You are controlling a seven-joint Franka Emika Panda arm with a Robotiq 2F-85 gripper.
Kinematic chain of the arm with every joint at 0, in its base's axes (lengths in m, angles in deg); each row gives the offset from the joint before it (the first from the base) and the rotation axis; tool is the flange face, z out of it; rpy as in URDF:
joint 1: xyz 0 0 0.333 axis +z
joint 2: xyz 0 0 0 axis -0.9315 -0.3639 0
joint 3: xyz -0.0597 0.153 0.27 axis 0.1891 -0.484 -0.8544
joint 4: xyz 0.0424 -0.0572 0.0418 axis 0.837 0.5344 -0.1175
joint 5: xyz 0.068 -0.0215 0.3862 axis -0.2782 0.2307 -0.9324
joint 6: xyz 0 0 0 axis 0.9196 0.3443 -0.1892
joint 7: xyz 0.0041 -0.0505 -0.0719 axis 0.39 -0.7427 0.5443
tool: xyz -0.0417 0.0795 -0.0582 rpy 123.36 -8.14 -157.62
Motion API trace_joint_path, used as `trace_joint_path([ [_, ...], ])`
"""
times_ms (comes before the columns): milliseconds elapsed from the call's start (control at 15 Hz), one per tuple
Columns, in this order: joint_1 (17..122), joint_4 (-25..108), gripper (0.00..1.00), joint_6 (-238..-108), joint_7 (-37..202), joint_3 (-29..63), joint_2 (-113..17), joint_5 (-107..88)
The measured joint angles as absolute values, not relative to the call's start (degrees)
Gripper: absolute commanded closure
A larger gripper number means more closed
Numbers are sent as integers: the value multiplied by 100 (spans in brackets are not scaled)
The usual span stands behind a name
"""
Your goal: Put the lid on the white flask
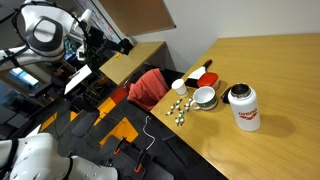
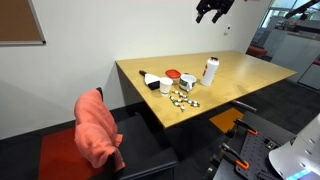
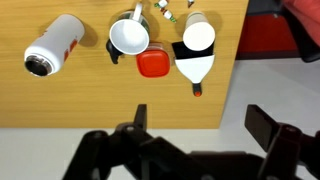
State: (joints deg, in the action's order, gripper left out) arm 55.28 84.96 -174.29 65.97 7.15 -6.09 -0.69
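Note:
The white flask [image 1: 243, 108] with red lettering stands upright on the wooden table in both exterior views [image 2: 210, 70]. In the wrist view it [image 3: 57, 44] is at top left, its dark-rimmed mouth uncovered. A black piece with a white blade and a handle lies beside a white cup [image 3: 199, 36], at the other end of the row from the flask; it also shows in both exterior views [image 1: 199, 71] [image 2: 146, 76]. My gripper [image 3: 200, 125] is open and empty, high above the table and off its edge, as seen in an exterior view [image 2: 212, 8].
A red piece [image 3: 152, 64] and another white cup [image 3: 129, 38] lie between the flask and the black piece. Small loose items [image 1: 178, 108] sit near the table's edge. A chair with a red cloth [image 2: 97, 128] stands beside the table [image 2: 240, 80].

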Motion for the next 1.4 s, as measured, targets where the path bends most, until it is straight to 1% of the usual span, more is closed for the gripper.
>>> trace_joint_path([
  [400,5273,7602,0,-17524,6622,1538,-2093,202],
  [867,5333,7038,0,-17888,6378,2083,-3652,432],
  [1067,5381,6928,0,-17949,6348,2170,-3965,432],
  [1400,5469,6862,0,-17949,6347,2244,-3985,386],
])
